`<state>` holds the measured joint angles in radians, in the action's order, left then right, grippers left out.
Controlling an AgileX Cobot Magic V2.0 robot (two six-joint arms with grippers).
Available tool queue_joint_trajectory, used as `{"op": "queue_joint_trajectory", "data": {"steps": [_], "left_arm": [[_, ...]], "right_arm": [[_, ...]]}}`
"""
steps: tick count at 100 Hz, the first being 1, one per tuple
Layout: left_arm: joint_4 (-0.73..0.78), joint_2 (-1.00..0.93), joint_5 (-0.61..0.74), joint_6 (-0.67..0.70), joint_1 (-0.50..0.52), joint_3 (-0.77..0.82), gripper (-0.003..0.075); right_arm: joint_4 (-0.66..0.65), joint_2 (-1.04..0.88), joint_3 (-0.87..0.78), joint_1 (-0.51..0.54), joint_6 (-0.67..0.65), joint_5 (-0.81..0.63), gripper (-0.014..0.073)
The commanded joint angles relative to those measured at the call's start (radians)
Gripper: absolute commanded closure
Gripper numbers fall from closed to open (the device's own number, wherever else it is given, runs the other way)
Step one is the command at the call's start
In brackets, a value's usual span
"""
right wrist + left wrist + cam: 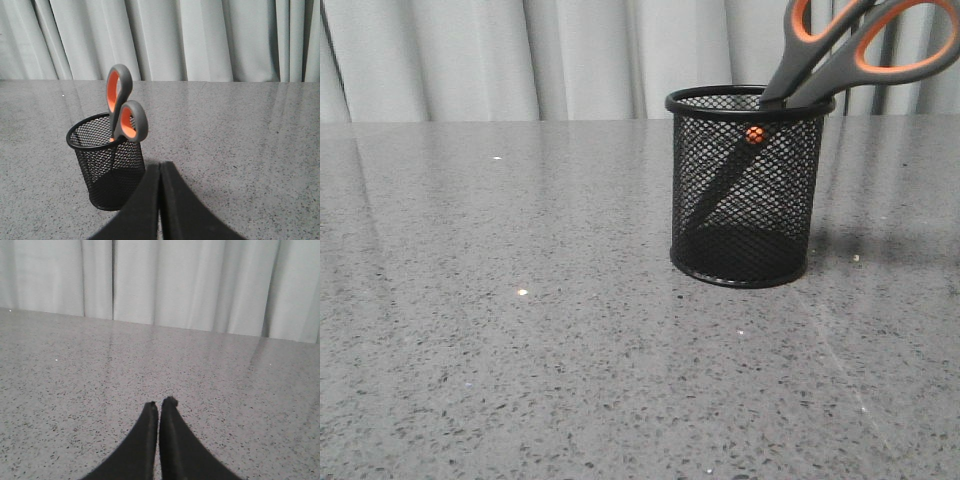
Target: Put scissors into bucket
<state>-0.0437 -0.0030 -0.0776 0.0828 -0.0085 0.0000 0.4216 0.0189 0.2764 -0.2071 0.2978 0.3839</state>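
— Table (500, 330) first, on the left: what is it made of?

— Grey speckled stone, polished enough to mirror the pale pleated curtain (520, 55) hanging behind it. The left gripper (159, 405) hangs over a bare stretch of that surface, its dark tapered fingers pressed together, nothing between them.

— And further right?

— The bucket (748, 190), upright: a black wire-mesh cylinder with a solid rim and a solid round base. The scissors (820, 60) stand inside it, blades down.

— Why do they lean?

— They are longer than the bucket is tall, so I judge the tips rest low on the left side of the base while the handles tip over the right of the rim. Through the mesh the dark blades and the orange pivot screw show; the grey loops lined in orange stick out above.

— Is anything holding them?

— No. The right gripper (160, 167) sits well apart from the bucket, jaws closed tight on nothing. The task looks done.
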Motion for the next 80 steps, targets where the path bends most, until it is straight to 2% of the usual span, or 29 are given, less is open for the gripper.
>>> {"op": "queue_joint_trajectory", "data": {"steps": [1, 66, 76, 80], "left_arm": [[-0.012, -0.026, 0.078, 0.001, 0.000, 0.040, 0.0739], [-0.012, -0.026, 0.078, 0.001, 0.000, 0.040, 0.0739], [-0.012, -0.026, 0.078, 0.001, 0.000, 0.040, 0.0740], [-0.012, -0.026, 0.078, 0.001, 0.000, 0.040, 0.0739]], "right_arm": [[0.012, 0.010, 0.026, 0.006, 0.005, -0.068, 0.0649], [0.008, 0.010, 0.026, 0.006, 0.005, -0.098, 0.0649], [-0.077, 0.010, 0.004, 0.006, 0.000, -0.121, 0.0649], [-0.119, 0.010, -0.025, 0.008, -0.036, -0.176, 0.0649]]}}
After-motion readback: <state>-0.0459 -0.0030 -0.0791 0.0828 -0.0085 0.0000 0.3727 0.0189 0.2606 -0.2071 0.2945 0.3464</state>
